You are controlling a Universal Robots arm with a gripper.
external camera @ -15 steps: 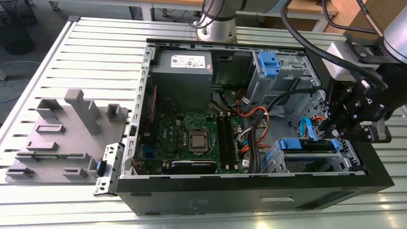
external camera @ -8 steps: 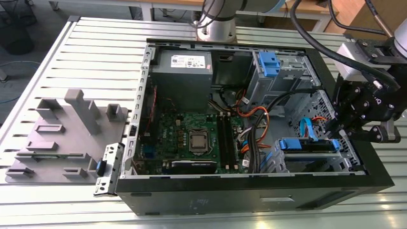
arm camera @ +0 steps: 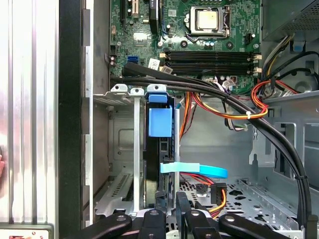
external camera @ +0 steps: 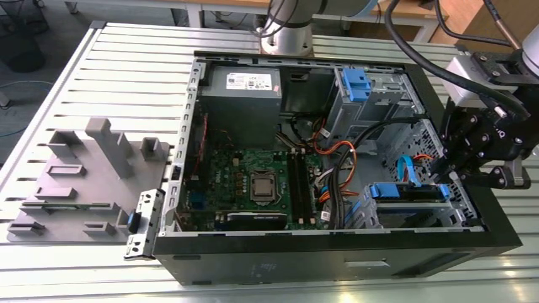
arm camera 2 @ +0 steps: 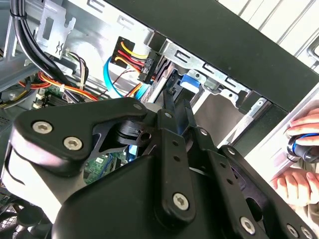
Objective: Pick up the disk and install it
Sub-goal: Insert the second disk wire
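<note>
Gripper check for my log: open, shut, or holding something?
Gripper: cannot be told; it sits close to the disk standing in the drive bay.

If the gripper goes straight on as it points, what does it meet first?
Likely the disk in its cage, ahead of the gripper. The flat blue cable crosses close by, and depth is unclear.

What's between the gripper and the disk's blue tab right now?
In the first wrist view, a light-blue flat cable crosses between the gripper and the blue tab, across the disk standing in its cage.
</note>
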